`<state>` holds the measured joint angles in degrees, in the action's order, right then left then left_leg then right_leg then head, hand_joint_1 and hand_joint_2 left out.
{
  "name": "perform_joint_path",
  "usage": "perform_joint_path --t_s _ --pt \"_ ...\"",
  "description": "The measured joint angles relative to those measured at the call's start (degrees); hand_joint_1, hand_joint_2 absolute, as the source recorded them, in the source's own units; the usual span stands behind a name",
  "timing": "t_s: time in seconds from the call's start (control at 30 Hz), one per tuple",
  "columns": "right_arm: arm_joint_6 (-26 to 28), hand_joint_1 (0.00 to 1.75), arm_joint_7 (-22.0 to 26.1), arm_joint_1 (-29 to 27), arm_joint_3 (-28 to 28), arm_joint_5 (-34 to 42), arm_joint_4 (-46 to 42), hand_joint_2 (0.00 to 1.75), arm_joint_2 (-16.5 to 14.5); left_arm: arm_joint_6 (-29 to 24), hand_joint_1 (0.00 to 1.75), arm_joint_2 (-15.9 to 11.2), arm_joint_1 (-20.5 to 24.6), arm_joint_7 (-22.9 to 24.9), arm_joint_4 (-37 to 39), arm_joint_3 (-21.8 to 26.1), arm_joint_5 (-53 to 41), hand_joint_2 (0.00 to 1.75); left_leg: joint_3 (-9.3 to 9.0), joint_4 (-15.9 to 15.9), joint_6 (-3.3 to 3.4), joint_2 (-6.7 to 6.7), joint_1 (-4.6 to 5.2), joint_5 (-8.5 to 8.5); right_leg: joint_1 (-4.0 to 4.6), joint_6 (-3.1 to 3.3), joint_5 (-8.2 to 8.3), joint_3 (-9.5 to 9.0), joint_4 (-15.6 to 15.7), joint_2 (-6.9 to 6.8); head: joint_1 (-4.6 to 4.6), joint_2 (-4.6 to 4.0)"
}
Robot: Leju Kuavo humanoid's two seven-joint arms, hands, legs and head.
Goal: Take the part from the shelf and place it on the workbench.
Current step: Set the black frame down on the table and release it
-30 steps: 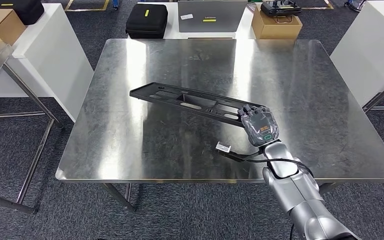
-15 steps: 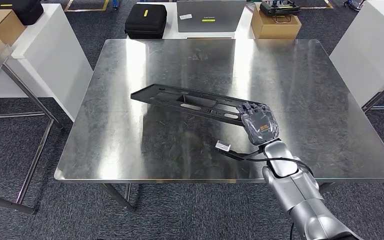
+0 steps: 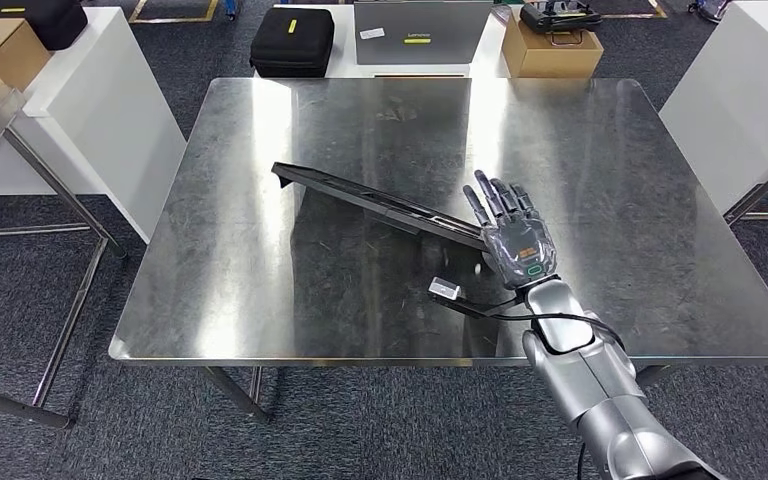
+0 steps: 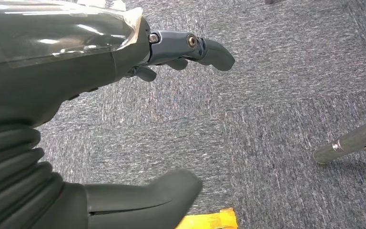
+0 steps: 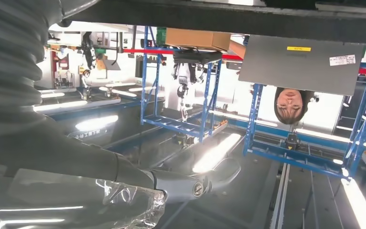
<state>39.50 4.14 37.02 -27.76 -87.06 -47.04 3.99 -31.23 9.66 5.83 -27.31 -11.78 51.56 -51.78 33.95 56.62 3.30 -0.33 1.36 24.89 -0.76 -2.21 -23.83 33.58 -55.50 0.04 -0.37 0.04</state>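
The part (image 3: 370,200) is a long black plastic bracket lying slantwise on the steel workbench (image 3: 610,150), turned so that I see mostly its thin edge. My right hand (image 3: 512,238) is at the part's near end with its fingers stretched out and spread, gripping nothing. Whether the palm still touches the part I cannot tell. In the right wrist view the part (image 5: 228,19) runs as a dark band over the hand (image 5: 124,191). My left hand (image 4: 76,95) hangs over grey carpet, fingers apart and holding nothing.
Behind the bench, a white table carries a black case (image 3: 293,40), an open laptop (image 3: 422,30) and a cardboard box (image 3: 552,50). White tables flank both sides. A small white camera (image 3: 445,291) on a bracket sits by my right wrist. A person (image 5: 290,105) stands beyond.
My right hand's fingers have uncurled from the part's end and spread wide. The part has tipped from lying flat in the hand onto its edge on the bench.
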Motion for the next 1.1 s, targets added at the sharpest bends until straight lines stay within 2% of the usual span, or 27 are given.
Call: perform_joint_path --t_s 0.73,0.87,0.97,1.1 --pt "0.00 0.00 0.10 0.05 0.05 0.22 0.02 1.75 -0.01 0.58 0.00 0.00 -0.02 0.79 0.00 0.02 -0.10 0.00 0.00 0.00 0.00 0.00 0.00 0.00 0.00 0.00 0.00 0.00 0.00 0.00 0.00 0.00" --pt "-0.63 0.00 3.03 0.12 0.56 3.30 -0.02 1.75 0.24 0.87 0.00 0.00 -0.08 0.81 0.00 0.05 0.10 0.00 0.00 0.00 0.00 0.00 0.00 0.00 0.00 0.00 0.00 0.01 0.00 0.00 -0.01 0.00" --pt "-5.01 0.00 6.77 0.11 1.09 9.86 -0.87 1.75 1.41 1.01 0.00 0.01 -0.11 0.78 0.00 0.37 0.58 0.00 -0.01 0.00 0.00 -0.03 0.00 0.00 0.00 0.00 0.00 0.01 0.01 -0.01 -0.01 0.00" --pt "-16.46 0.00 11.77 -0.26 1.61 22.49 -3.26 1.75 4.39 1.04 0.00 0.02 -0.28 0.78 0.00 1.30 0.98 0.00 0.01 0.00 0.00 -0.10 0.03 0.00 0.00 0.00 0.00 0.00 0.01 -0.04 0.01 0.00"
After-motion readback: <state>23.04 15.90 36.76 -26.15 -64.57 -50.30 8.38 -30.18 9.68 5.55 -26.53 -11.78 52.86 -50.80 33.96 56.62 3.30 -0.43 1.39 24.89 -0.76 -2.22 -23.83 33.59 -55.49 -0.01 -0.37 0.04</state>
